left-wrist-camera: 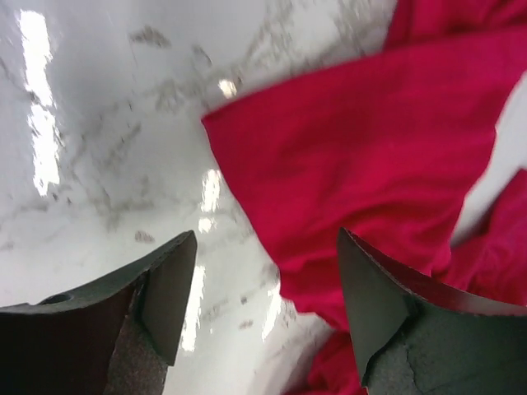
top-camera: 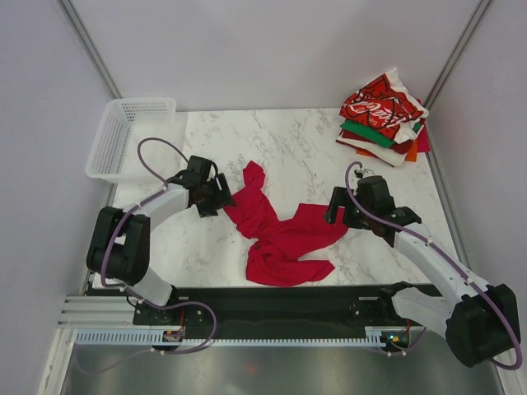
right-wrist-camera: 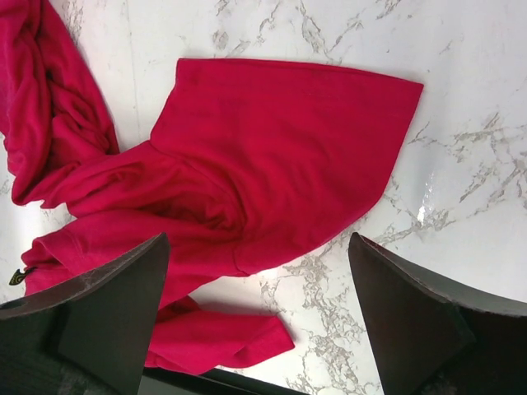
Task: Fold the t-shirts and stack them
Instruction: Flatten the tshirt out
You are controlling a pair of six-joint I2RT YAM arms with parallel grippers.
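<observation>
A plain crimson-red t-shirt (top-camera: pixel 276 230) lies crumpled on the marble table (top-camera: pixel 296 148) between my arms. My left gripper (top-camera: pixel 224 197) is open at the shirt's left edge; in the left wrist view its fingers straddle the cloth's edge (left-wrist-camera: pixel 346 164), gripper (left-wrist-camera: pixel 268 271). My right gripper (top-camera: pixel 333 210) is open just right of a sleeve (right-wrist-camera: pixel 280 156); the right wrist view shows the gripper (right-wrist-camera: pixel 259 280) above the sleeve's lower edge, holding nothing. A stack of folded shirts (top-camera: pixel 385 119), topped by a red one with white script, sits at the far right corner.
A white plastic mesh basket (top-camera: pixel 128 136) stands at the table's far left. Grey walls enclose the table on three sides. The black base rail (top-camera: pixel 272 304) runs along the near edge.
</observation>
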